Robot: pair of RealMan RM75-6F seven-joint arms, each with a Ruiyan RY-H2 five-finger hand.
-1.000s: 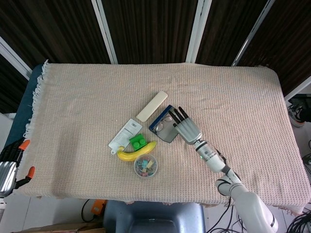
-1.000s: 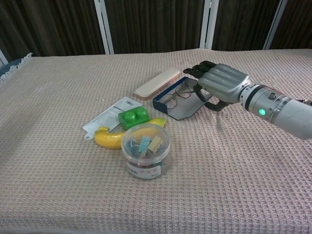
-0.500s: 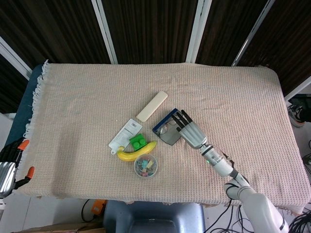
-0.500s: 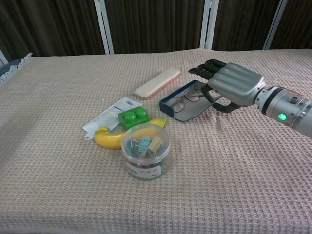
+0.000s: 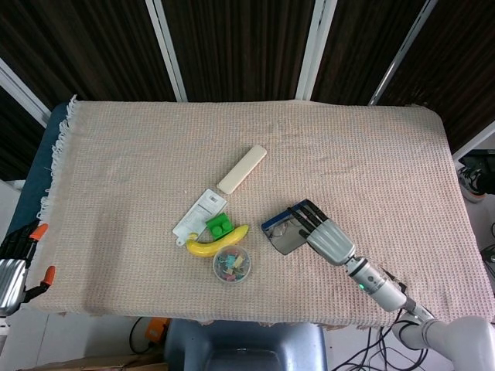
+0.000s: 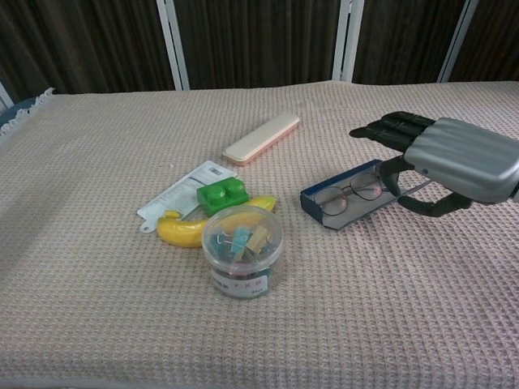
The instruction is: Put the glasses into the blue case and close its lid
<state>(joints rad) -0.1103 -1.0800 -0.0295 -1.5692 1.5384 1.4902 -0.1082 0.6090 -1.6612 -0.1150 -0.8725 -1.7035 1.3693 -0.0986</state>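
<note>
The blue case (image 5: 277,226) lies open on the cloth, right of the centre, with the glasses (image 6: 350,192) inside it. Its grey-lined lid (image 5: 288,243) is raised on the side towards my right hand (image 5: 325,238). That hand's dark fingers (image 6: 388,127) reach over the lid's top edge while the thumb hooks under on the near side, so it grips the lid. In the chest view the right hand (image 6: 458,162) is at the right edge, touching the case (image 6: 324,203). My left hand (image 5: 11,267) shows only partly at the lower left edge, off the table, holding nothing.
Left of the case sit a banana (image 5: 218,243), a green block (image 5: 219,226), a white packet (image 5: 199,214) and a clear tub of clips (image 5: 233,265). A cream pencil-type case (image 5: 242,168) lies further back. The table's front edge is close to the right forearm.
My right hand has pulled back towards the right front of the table, and the open blue case with the glasses has slid along with it, away from the cream case and banana.
</note>
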